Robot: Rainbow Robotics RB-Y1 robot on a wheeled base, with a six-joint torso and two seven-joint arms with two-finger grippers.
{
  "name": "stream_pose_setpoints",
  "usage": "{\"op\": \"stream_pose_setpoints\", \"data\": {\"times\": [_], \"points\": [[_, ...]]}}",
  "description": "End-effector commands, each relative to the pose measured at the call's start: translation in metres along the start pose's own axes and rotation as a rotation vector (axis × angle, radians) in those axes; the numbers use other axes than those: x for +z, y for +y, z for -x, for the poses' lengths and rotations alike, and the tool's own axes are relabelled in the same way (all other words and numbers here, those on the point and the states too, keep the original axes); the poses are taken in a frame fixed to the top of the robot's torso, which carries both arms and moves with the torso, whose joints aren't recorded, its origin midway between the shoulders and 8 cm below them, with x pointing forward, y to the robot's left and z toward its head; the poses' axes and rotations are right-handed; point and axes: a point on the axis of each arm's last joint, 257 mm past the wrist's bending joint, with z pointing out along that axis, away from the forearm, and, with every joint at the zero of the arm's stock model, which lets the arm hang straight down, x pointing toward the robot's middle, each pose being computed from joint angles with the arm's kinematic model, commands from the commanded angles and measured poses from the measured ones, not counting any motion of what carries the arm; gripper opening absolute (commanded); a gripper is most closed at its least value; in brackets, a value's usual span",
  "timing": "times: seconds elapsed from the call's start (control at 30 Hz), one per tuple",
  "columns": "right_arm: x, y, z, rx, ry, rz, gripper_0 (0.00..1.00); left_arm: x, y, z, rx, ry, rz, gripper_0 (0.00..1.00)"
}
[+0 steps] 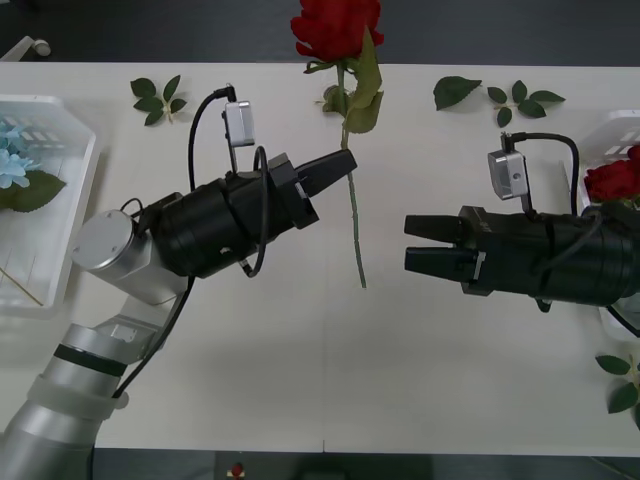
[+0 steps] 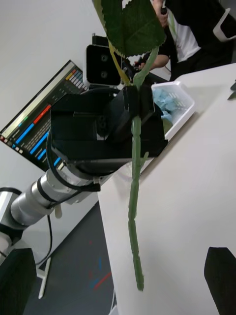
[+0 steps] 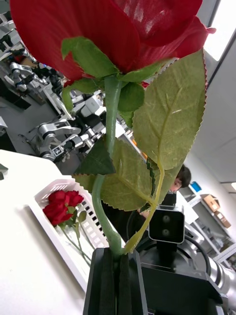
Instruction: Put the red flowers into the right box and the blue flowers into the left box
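Note:
My left gripper is shut on the thin green stem of a red flower, a rose whose bloom reaches past the table's far edge. The left wrist view has that bloom and its big leaves close above the closed fingers. My right gripper is open, a little right of the stem's lower end and not touching it. The right box holds more red roses. Pale blue flowers lie in the left box.
Loose green leaf sprigs lie at the back left, the back right and near the front right edge. Between the arms, the white table is bare toward its front edge.

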Motion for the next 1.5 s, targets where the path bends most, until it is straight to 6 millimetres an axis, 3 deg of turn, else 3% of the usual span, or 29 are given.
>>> {"op": "stream_pose_setpoints", "data": {"times": [0.03,0.3,0.7,0.73,0.77,0.8,0.83,1.33,1.43,1.5], "points": [[0.022,0.012,0.005,-0.051,0.003,0.027,1.0,0.017,-0.012,-0.001,0.027,-0.009,-0.011,0.0],[0.038,0.006,0.002,-0.049,-0.008,0.006,1.0,0.033,-0.009,-0.012,0.028,-0.003,0.018,0.0],[0.048,0.003,0.006,-0.057,-0.027,-0.01,1.0,0.033,-0.009,-0.013,0.007,0.0,0.019,0.0],[0.048,0.003,0.006,-0.059,-0.027,-0.01,0.71,0.033,-0.009,-0.013,0.007,0.001,0.02,0.0],[0.048,0.003,0.006,-0.059,-0.027,-0.01,0.53,0.033,-0.009,-0.012,0.004,-0.001,0.02,0.0],[0.048,0.003,0.005,-0.059,-0.026,-0.008,0.12,0.033,-0.008,-0.012,0.003,0.0,0.021,0.0],[0.048,0.002,0.005,-0.059,-0.026,-0.01,0.0,0.033,-0.008,-0.012,0.002,-0.001,0.022,0.0],[0.049,0.004,0.005,-0.07,-0.026,-0.006,0.0,0.028,-0.006,-0.009,-0.008,0.0,0.023,0.01],[0.049,0.004,0.005,-0.072,-0.027,-0.005,0.0,0.02,-0.003,-0.006,-0.016,0.002,0.026,0.15],[0.049,0.004,0.005,-0.072,-0.027,-0.005,0.0,0.014,-0.003,-0.003,-0.025,0.005,0.022,0.5]]}}
